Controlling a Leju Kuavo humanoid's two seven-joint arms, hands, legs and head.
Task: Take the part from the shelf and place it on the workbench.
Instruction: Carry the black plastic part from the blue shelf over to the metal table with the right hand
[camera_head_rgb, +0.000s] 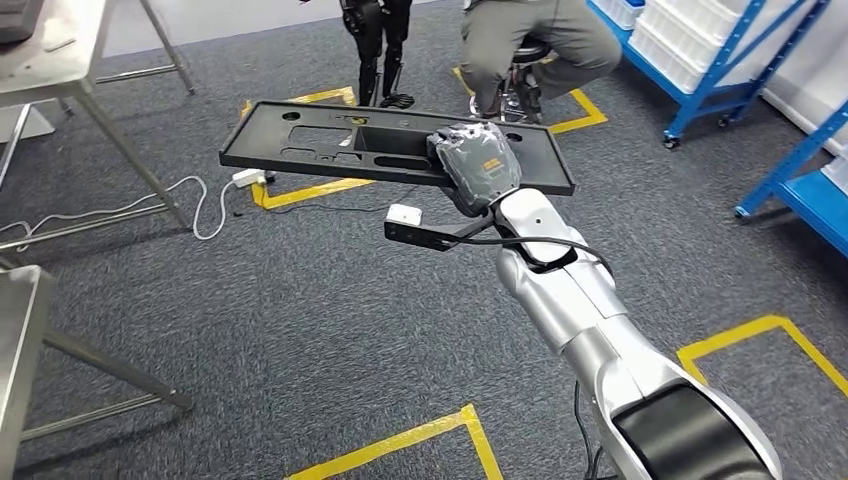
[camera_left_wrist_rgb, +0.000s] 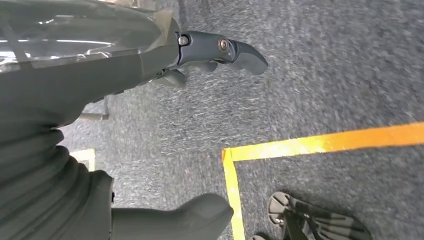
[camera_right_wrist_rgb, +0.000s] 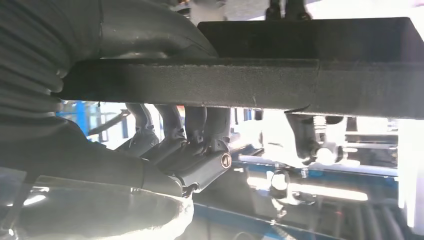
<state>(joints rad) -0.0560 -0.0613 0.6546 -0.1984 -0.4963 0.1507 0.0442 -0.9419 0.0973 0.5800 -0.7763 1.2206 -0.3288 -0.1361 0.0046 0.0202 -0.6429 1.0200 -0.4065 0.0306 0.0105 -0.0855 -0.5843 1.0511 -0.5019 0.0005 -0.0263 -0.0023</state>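
Observation:
The part is a long flat black panel (camera_head_rgb: 330, 135) with cut-outs and a raised rim, held level above the carpet. My right hand (camera_head_rgb: 477, 165) grips its near edge close to the panel's right end. In the right wrist view the panel's edge (camera_right_wrist_rgb: 280, 87) runs across the picture, with my right hand (camera_right_wrist_rgb: 150, 115) wrapped on it, thumb on one face and the fingers (camera_right_wrist_rgb: 200, 145) curled against the other. My left hand (camera_left_wrist_rgb: 165, 75) hangs over the carpet with its fingers apart and nothing in it.
A metal table (camera_head_rgb: 60, 60) stands at the far left and another table edge (camera_head_rgb: 15, 340) at the near left. Blue shelving (camera_head_rgb: 720, 60) lines the right. A person (camera_head_rgb: 530, 40) sits on a stool ahead, beside dark robot legs (camera_head_rgb: 378, 50). Yellow floor tape (camera_head_rgb: 400, 440) marks squares.

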